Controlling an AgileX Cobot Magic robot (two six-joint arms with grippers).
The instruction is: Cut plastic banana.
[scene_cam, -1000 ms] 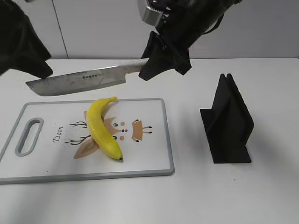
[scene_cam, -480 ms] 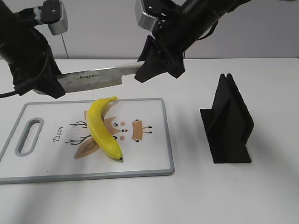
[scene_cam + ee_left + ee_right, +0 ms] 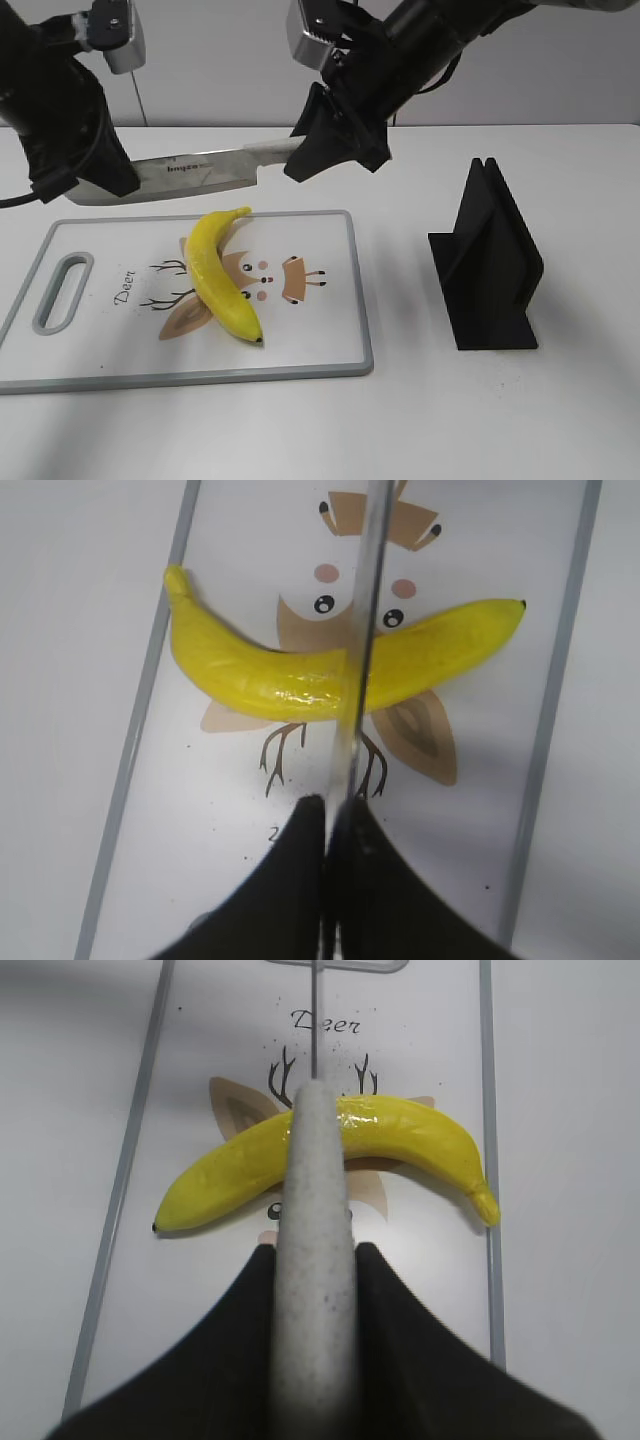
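The yellow plastic banana (image 3: 218,275) lies whole on the white cutting board (image 3: 320,330), stem toward the back. A large knife (image 3: 200,165) hangs level above the board's far edge. My right gripper (image 3: 300,160) is shut on its grey handle (image 3: 318,1260). My left gripper (image 3: 108,182) is shut on the blade's tip end. In the left wrist view the blade edge (image 3: 360,630) runs across the banana's (image 3: 280,675) middle, out from my left gripper (image 3: 328,805). In the right wrist view the handle, held in my right gripper (image 3: 316,1255), crosses over the banana (image 3: 400,1135).
A black knife stand (image 3: 490,265) stands on the white table to the right of the board. The board has a grey rim and a handle slot (image 3: 62,290) at its left end.
My left arm came in from the upper left and closed on the blade's tip end. The knife shifted slightly left with my right gripper. The banana has not moved.
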